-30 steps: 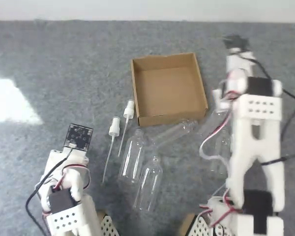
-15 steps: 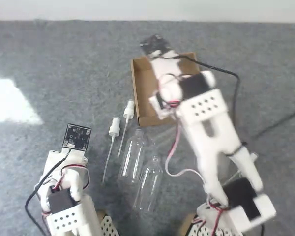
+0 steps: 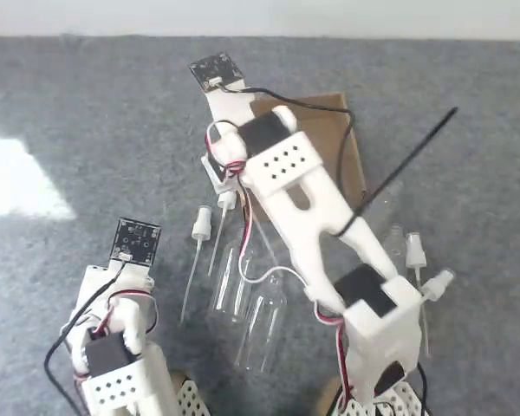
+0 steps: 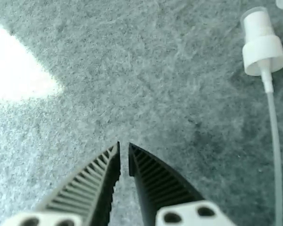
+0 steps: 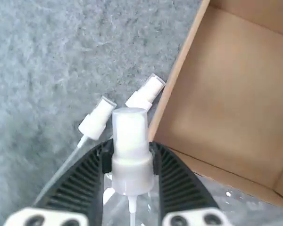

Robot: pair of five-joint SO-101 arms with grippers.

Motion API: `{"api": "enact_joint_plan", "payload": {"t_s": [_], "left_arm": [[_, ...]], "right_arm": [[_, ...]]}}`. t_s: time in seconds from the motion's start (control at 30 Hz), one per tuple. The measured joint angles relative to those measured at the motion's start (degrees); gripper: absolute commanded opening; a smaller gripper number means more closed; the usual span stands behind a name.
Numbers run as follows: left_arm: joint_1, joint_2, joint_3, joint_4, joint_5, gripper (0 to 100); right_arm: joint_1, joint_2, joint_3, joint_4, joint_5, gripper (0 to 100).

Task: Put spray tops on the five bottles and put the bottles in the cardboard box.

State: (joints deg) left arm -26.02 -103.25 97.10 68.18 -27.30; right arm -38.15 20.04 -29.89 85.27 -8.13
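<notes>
— While we tally from the left edge: item one?
— Left gripper [image 4: 123, 147], lower left of the high view. Fingers all but closed, a thin slit between them, holding nothing, over grey carpet [image 4: 155, 70].
— Next along?
— Two loose spray tops [image 3: 201, 224], then two clear bottles [image 3: 236, 282] lying at centre.
— Further right?
— Right gripper [image 5: 129, 151], above centre. Fingers clamped on a white spray top [image 5: 129, 136], just beside the cardboard box [image 5: 226, 94].

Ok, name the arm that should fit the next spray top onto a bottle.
Right: its jaws grip a spray top close to the bottles. The left arm's jaws are shut, empty, over carpet.
</notes>
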Motion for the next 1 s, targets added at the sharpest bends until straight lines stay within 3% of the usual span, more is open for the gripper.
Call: {"api": "enact_joint_plan", "payload": {"t_s": [0.43, 0.6, 0.9, 1.0], "left_arm": [[0.0, 0.0, 0.0, 0.0, 0.0, 3], [0.0, 0.0, 0.0, 0.0, 0.0, 3], [0.0, 0.0, 0.0, 0.0, 0.0, 3], [0.0, 0.0, 0.0, 0.0, 0.0, 3]], "right_arm": [[-2.37, 6.15, -2.46, -0.97, -8.09, 1.4], [-2.46, 6.33, -2.46, -2.73, -11.43, 11.1], [-2.99, 10.9, -2.46, -10.55, -18.02, 8.4], [-3.43, 11.34, -2.46, -11.34, -18.11, 14.2]]}}
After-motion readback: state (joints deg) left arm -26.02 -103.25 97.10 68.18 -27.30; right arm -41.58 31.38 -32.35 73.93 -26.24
